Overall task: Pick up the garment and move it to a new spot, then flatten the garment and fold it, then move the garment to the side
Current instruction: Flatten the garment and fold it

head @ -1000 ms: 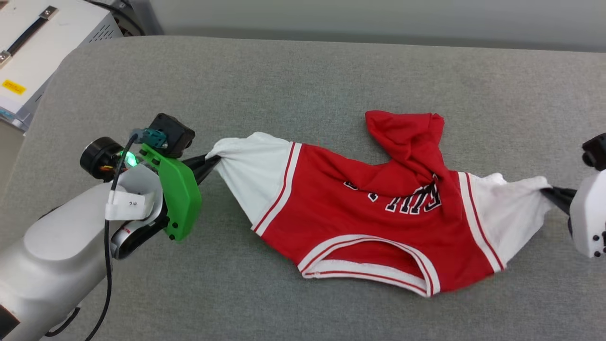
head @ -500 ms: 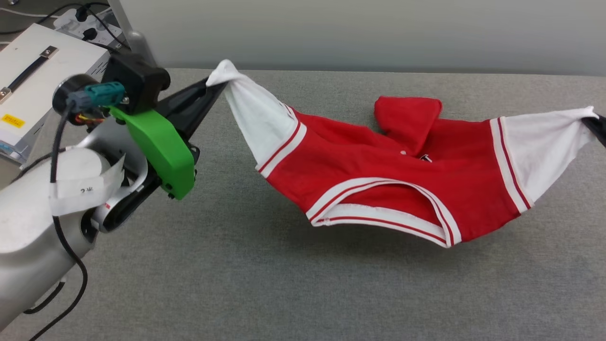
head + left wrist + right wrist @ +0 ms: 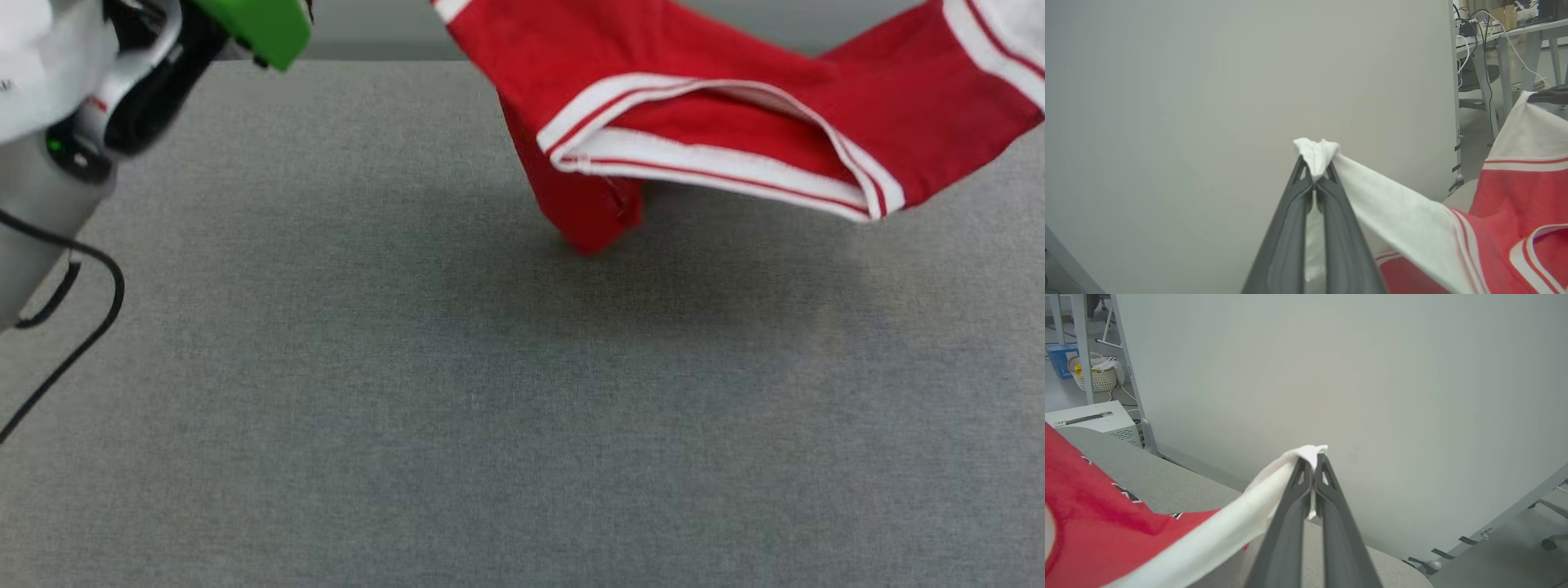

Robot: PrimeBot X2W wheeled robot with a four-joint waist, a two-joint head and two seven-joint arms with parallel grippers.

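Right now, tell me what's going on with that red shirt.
The robot holds the red T-shirt up, stretched between its two arms. The left hand is shut on the tip of one white sleeve, the right hand on the tip of the other. The shirt's body sags in the middle above the grey table. Whether its lowest red fold touches the table I cannot tell.

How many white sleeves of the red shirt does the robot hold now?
2. On the garment, one sleeve is pinched at its tip in the left gripper, jaws shut; the other sleeve in the right gripper, likewise. No sleeve is hidden.
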